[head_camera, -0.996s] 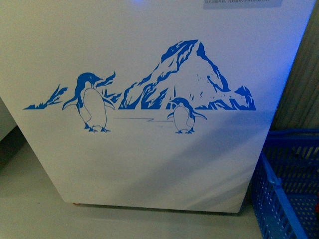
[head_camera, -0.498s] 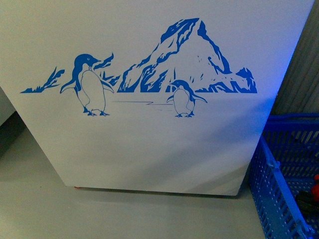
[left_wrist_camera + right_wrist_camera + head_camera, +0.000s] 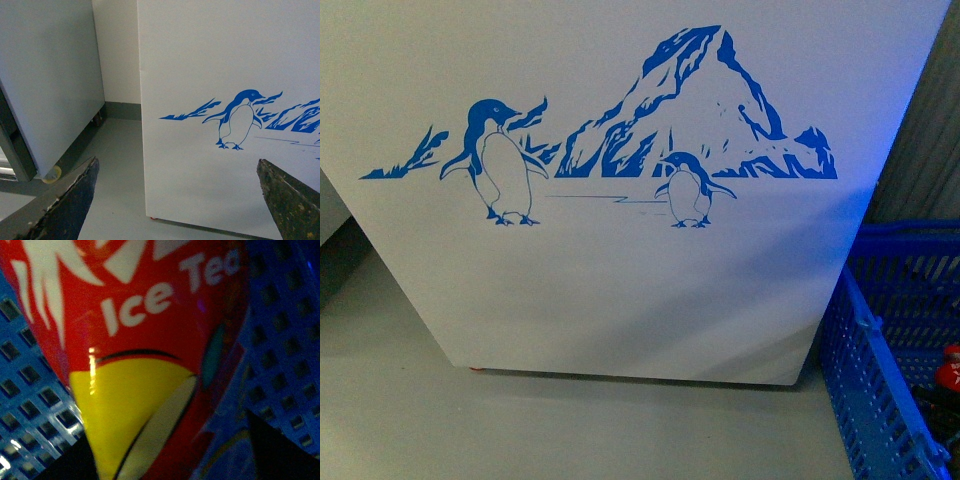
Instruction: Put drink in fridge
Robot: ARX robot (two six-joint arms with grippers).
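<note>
The fridge (image 3: 620, 300) fills your front view with its white side and blue penguin decal (image 3: 620, 160), but its top and glass lid are out of frame. You can't judge from here whether the lid is open, and a bottle brought up blind could knock the rim. The blue basket (image 3: 880, 380) stands on the floor just beside the fridge's right corner. Its mesh wall could catch the bottle or an arm on the way out.

The drink (image 3: 150, 340) sits inside that basket. Only a red part of it shows at the front view's right edge, while its red and yellow label crowds the right wrist view. The right gripper (image 3: 170, 460) is right up against it. Dark shapes at the frame's lower corners are likely its fingers (image 3: 280, 450), but you can't tell whether they are clamped on the bottle. Lift before the hold is sure and the smooth, rounded plastic may slip.

The left gripper (image 3: 177, 200) hangs spread wide and empty, facing the fridge's left corner.

The floor (image 3: 400, 420) is plain grey and smooth. A grey-white cabinet (image 3: 45, 85) stands left of the fridge with a narrow gap between them, and a pale wall (image 3: 120, 50) lies behind.
</note>
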